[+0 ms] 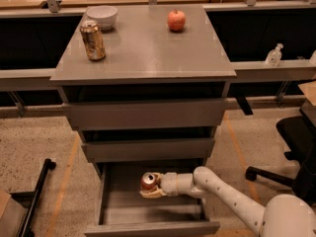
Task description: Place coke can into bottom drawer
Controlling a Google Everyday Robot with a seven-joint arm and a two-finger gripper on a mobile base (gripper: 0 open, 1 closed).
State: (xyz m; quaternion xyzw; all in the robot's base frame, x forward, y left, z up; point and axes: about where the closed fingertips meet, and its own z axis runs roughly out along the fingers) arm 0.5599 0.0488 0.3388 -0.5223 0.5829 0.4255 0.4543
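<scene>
The coke can (148,181), red with a silver top, is held upright in my gripper (150,185) inside the open bottom drawer (150,227). The gripper is shut on the can and reaches in from the right on my white arm (222,191). The can hangs over the middle of the drawer, near or just above its floor. The drawer is pulled out below the two shallower grey drawers, which are shut.
On the cabinet top (143,53) stand a gold-brown can (93,40), a white bowl (102,16) and a red apple (176,19). A black office chair (296,147) is at the right, a black stand (37,196) at the left on the floor.
</scene>
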